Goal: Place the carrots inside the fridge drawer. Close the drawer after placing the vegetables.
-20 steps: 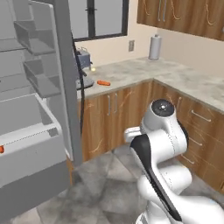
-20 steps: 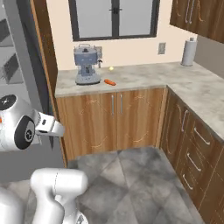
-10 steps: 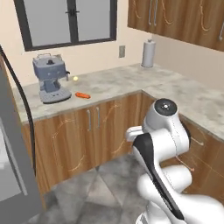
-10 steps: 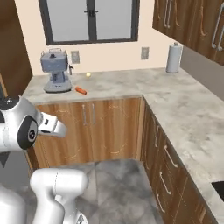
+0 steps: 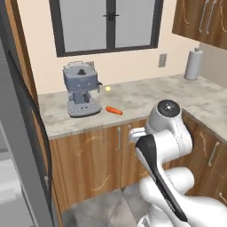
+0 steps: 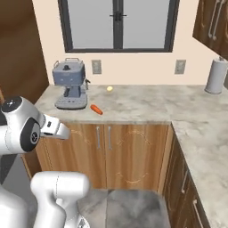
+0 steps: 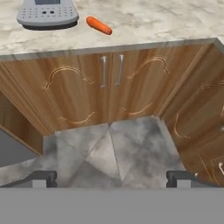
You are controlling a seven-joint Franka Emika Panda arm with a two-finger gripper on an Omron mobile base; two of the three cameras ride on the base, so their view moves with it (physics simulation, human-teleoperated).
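The gripper hangs low in front of the cabinets with its two fingertips spread wide and nothing between them, looking down at grey floor tiles and a pair of wooden cabinet doors with slim metal handles. One carrot lies on the surface above those doors, just beside the base of the grey coffee machine and apart from it; a tiny yellow ball sits farther back near the wall. The step in hand appears to be the reach for this carrot: the arm would do well to rise above the surface edge, come down over the carrot's middle with the fingers set across its narrow width, and stay clear of the coffee machine. The pale speckled surface runs along the wall under a dark-framed window and turns the corner toward a paper towel roll. The dark edge of the open fridge door stands at the left of the left base view; the fridge drawer cannot be made out from here.
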